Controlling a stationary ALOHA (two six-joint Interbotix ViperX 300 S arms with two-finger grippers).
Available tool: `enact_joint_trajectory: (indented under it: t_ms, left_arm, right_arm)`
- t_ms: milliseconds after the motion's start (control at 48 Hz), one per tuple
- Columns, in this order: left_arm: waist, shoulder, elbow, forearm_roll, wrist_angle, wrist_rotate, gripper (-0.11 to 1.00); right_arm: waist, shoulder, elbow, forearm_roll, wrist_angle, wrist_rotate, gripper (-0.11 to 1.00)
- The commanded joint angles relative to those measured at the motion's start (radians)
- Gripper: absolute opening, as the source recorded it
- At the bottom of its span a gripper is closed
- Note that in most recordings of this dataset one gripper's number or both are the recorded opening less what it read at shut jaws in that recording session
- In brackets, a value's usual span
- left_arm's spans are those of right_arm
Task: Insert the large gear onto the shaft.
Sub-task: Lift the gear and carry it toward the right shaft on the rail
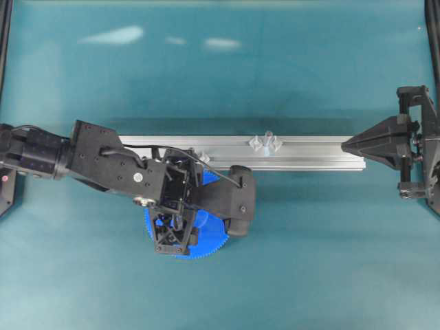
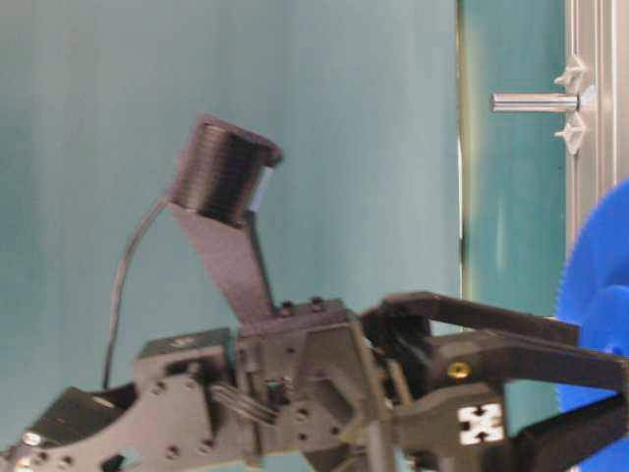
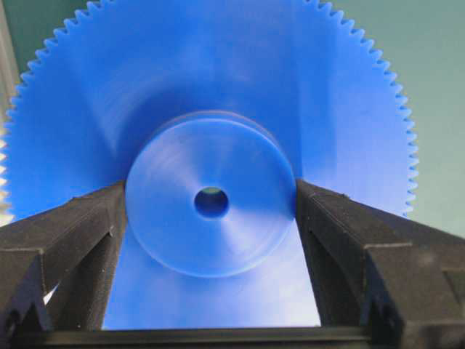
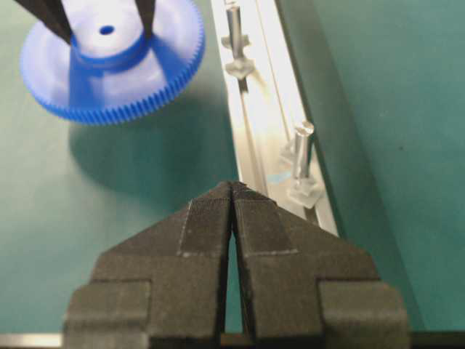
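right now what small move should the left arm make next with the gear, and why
Probably carry the large gear sideways toward the rail. The left gripper clamps its hub, the gear casts a shadow on the mat so it seems lifted, and its hole is not yet over a shaft.

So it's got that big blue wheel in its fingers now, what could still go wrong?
Three things, I'd guess. The left gripper holds the large gear only by its smooth round hub, so it could slip or tilt. Its centre hole is tiny and each pin thin, so a small misalignment might jam it. And two look-alike pins stand on the rail, so it could pick the wrong one.
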Motion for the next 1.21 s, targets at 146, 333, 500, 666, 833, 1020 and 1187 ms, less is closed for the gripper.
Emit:
enact_joint_trajectory:
  t_ms: [146,333,500,666,833,1020,1187]
  left_arm:
    - [0.017,-0.049,-0.078,0.002,0.061,0.009,0.77]
    - [0.051,-0.049,-0.123,0.002,0.067,0.008,0.77]
    - [0.074,-0.046,-0.166,0.002,0.067,0.011,0.77]
    - [0.094,-0.046,-0.201,0.002,0.067,0.012,0.77]
    - [0.115,-0.044,-0.222,0.002,0.069,0.015,0.77]
    - [0.140,-0.031,-0.253,0.006,0.097,0.017,0.77]
    - [0.161,-0.011,-0.296,0.008,0.117,0.029,0.77]
  right_arm:
    - [-0.002,0.005,-0.009,0.002,-0.003,0.011,0.07]
    - [-0.002,0.005,-0.008,0.002,-0.003,0.011,0.07]
    - [-0.002,0.005,-0.005,0.002,-0.009,0.011,0.07]
    - [-0.002,0.005,-0.002,0.002,-0.009,0.011,0.07]
    - [-0.002,-0.002,0.002,0.002,-0.009,0.011,0.07]
    - [-0.002,-0.005,0.005,0.002,-0.011,0.011,0.07]
    - [-0.002,-0.003,0.006,0.002,-0.009,0.011,0.07]
